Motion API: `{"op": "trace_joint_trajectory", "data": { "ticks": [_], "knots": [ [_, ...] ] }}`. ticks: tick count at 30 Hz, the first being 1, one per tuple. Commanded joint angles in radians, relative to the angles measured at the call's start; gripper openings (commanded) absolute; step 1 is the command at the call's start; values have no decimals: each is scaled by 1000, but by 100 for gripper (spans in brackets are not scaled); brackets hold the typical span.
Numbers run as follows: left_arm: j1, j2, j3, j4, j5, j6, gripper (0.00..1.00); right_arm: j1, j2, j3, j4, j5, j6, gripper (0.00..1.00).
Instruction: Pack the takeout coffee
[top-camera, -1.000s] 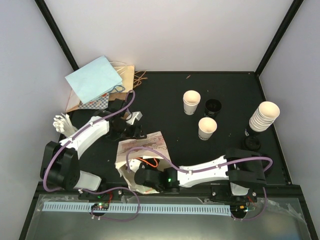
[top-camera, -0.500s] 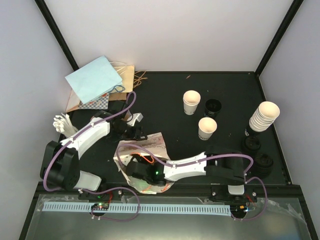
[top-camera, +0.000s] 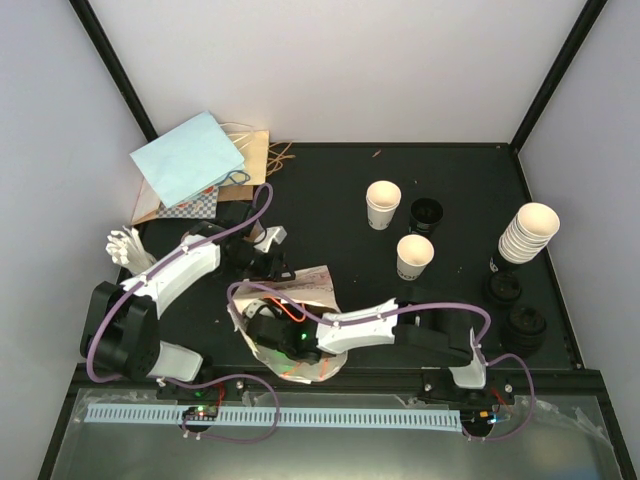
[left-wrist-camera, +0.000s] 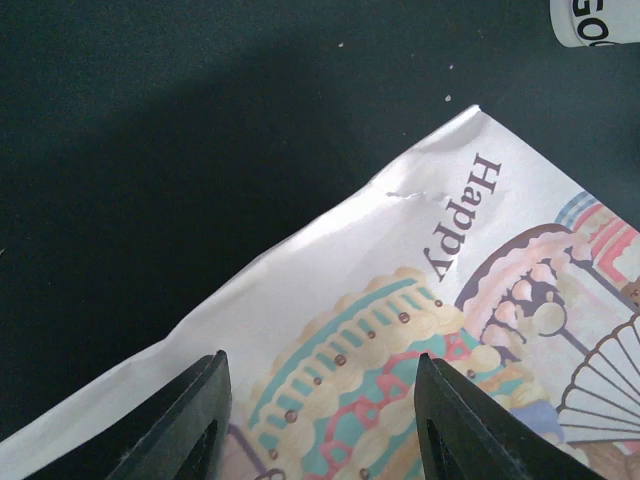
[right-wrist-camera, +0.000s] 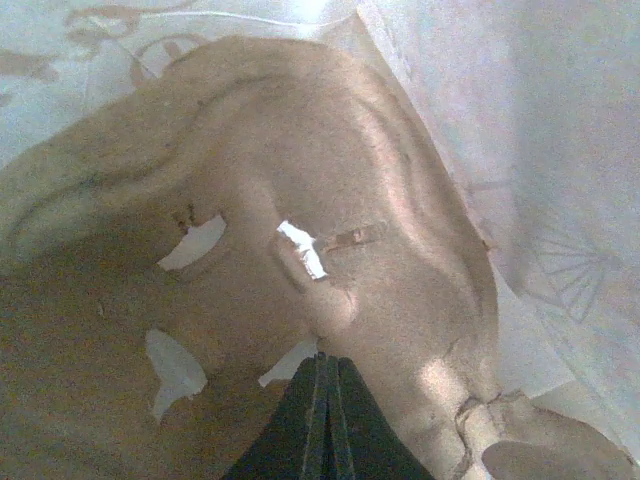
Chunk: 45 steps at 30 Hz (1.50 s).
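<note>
Two cream-white paper cups (top-camera: 382, 203) (top-camera: 414, 256) stand open, without lids, at the table's middle right. Black lids (top-camera: 426, 212) (top-camera: 502, 288) (top-camera: 525, 328) lie apart from them. The printed cream paper bag (top-camera: 312, 285) lies on its side near the front, and it fills the lower right half of the left wrist view (left-wrist-camera: 440, 330). My left gripper (top-camera: 266, 262) (left-wrist-camera: 325, 420) is open just over the bag's upper face. My right gripper (top-camera: 268, 338) (right-wrist-camera: 325, 425) is shut and reaches inside the bag, its tip against the brown pulp tray (right-wrist-camera: 250, 300). No lidded cup is in view.
A stack of paper cups (top-camera: 528, 232) stands at the right edge. A light blue bag (top-camera: 188, 158) lies on brown paper bags (top-camera: 250, 155) at the back left. A white item (top-camera: 125, 247) lies at the left edge.
My right arm has stretched further left, pushing its gripper deeper into the bag. The bag has shifted slightly. My left gripper has barely moved.
</note>
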Motion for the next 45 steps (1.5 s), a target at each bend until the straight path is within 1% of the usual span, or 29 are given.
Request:
{"op": "trace_joint_trajectory", "data": {
  "ticks": [1, 5, 9, 13, 17, 19, 21, 25, 28, 31, 33, 36, 43, 45],
  "knots": [
    [-9, 3, 9, -21, -6, -15, 53, -18, -73, -10, -80, 69, 41, 1],
    [-7, 1, 48, -21, -4, -25, 58, -17, -201, -45, -71, -53, -6, 6],
    [-7, 25, 101, -24, 14, -28, 60, -19, -265, -7, -177, -135, -41, 10],
    [-6, 58, 151, -29, 21, -29, 63, -38, -276, 50, -307, -183, -28, 10],
    [8, 81, 214, -50, 15, -22, 68, -85, -304, 92, -424, -278, 4, 10],
    [24, 84, 259, -69, 9, -13, 71, -107, -324, 107, -466, -299, 6, 10],
    [49, 82, 304, -91, 3, -5, 79, -132, -347, 121, -499, -315, 0, 10],
    [125, 57, 400, -133, -10, 6, 90, -191, -367, 177, -546, -351, -20, 10],
    [174, 10, 468, -153, -15, 8, 93, -225, -361, 236, -581, -362, -44, 10],
    [189, -44, 506, -164, -24, 13, 93, -243, -355, 299, -608, -363, -62, 10],
    [189, -90, 495, -155, -14, 16, 93, -246, -356, 332, -618, -363, -70, 10],
    [188, -183, 428, -119, 18, 34, 93, -248, -361, 373, -626, -353, -78, 10],
    [188, -370, 276, -35, 53, 34, 93, -248, -403, 427, -600, -243, -98, 12],
    [188, -406, 248, -26, 89, 40, 94, -248, -420, 429, -587, -224, -109, 12]
  ]
}}
